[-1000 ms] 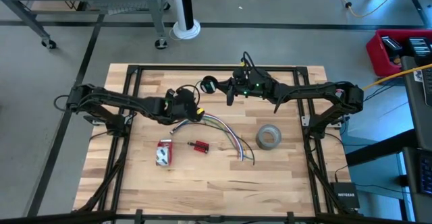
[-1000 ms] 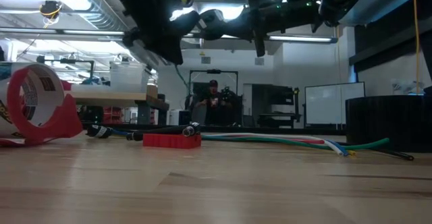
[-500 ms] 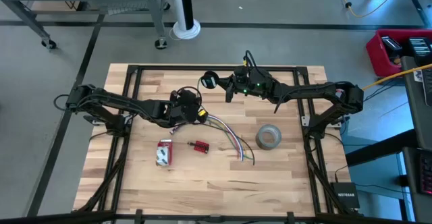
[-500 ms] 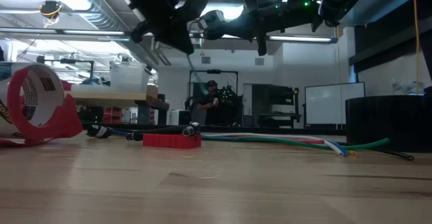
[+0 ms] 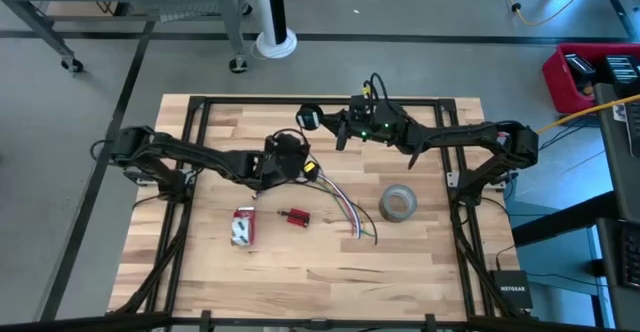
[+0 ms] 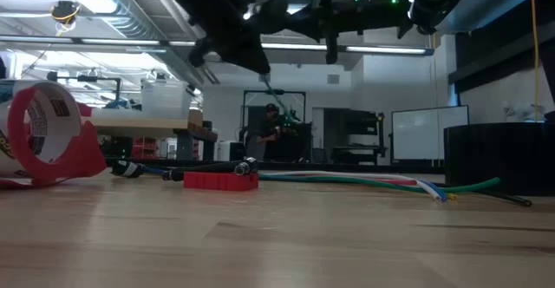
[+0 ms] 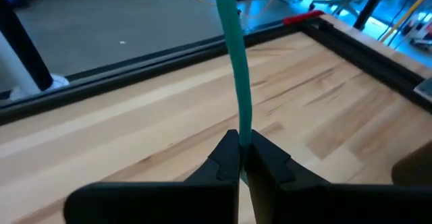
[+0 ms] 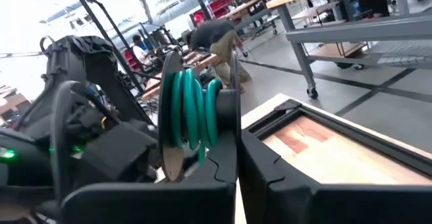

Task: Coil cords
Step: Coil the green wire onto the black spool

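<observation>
Wooden table (image 5: 300, 272) in a workshop, grey floor around it. Right gripper (image 5: 313, 120) is raised over the far centre, jaws closed on a small spool wound with teal cord (image 8: 192, 113). One strand of the cord (image 7: 236, 69) runs taut to the left gripper (image 5: 300, 162), just nearer and left, jaws pinched on it. Loose coloured wires (image 5: 345, 207), a red block (image 5: 295, 216), a red tape dispenser (image 5: 242, 226) and a grey tape roll (image 5: 397, 204) lie nearer on the table.
</observation>
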{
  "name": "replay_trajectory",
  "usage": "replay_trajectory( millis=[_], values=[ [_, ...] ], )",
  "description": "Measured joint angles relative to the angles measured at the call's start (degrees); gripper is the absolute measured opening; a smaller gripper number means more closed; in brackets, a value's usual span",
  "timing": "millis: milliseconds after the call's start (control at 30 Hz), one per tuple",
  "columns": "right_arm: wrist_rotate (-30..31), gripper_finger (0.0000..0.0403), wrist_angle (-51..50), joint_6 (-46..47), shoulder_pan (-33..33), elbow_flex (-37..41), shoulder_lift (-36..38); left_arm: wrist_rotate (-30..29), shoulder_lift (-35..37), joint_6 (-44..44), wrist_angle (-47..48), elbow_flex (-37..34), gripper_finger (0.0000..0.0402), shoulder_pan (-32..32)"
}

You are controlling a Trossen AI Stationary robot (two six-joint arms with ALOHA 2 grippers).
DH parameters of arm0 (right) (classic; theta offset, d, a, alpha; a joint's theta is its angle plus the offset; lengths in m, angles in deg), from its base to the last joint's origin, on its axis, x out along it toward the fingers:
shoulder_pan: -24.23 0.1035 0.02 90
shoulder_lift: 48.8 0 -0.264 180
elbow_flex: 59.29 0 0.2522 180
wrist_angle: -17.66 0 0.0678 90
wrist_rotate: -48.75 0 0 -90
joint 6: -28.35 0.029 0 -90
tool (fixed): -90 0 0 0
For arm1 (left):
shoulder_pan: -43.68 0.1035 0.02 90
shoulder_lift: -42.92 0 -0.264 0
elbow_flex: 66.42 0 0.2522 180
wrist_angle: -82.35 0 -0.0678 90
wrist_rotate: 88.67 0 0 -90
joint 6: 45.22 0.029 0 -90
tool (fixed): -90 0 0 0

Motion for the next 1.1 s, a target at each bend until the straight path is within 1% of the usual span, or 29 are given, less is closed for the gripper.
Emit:
replay_trajectory(
  millis=[67, 167, 267, 433, 567, 833, 1100],
  values=[
    [0.02, 0.0001, 0.01, 0.04, 0.0, 0.0, 0.0, 0.8, -1.16, 0.66, -3.25, -0.02, 0.0001, 0.31],
    [1.22, 0.0001, -0.74, -0.02, -0.02, -0.07, 0.0, 1.52, -2.0, 4.15, -8.24, 0.13, 0.0, 0.28],
    [2.31, 0.0001, -1.69, -0.39, -0.02, -0.09, 0.0, 2.16, -2.01, 6.66, -11.02, 0.9, 0.0, 0.07],
    [2.76, 0.0001, -2.45, -1.02, -0.02, -0.09, 0.0, 4.16, -2.01, 8.88, -11.17, 2.97, 0.0, 0.12],
    [2.81, 0.0001, -2.89, -1.02, -0.02, -0.09, 0.0, 4.33, -2.01, 11.35, -12.11, 3.89, 0.0, 0.22],
    [1.82, 0.0001, -3.96, -1.04, -0.02, -0.09, 0.0, 7.35, -2.01, 15.58, -12.21, 5.91, 0.0, 2.16],
    [1.67, 0.0001, -7.8, -1.57, 0.0, -0.07, 0.0, 13.0, -2.01, 20.9, -11.67, 8.29, 0.0, 3.67]
  ],
)
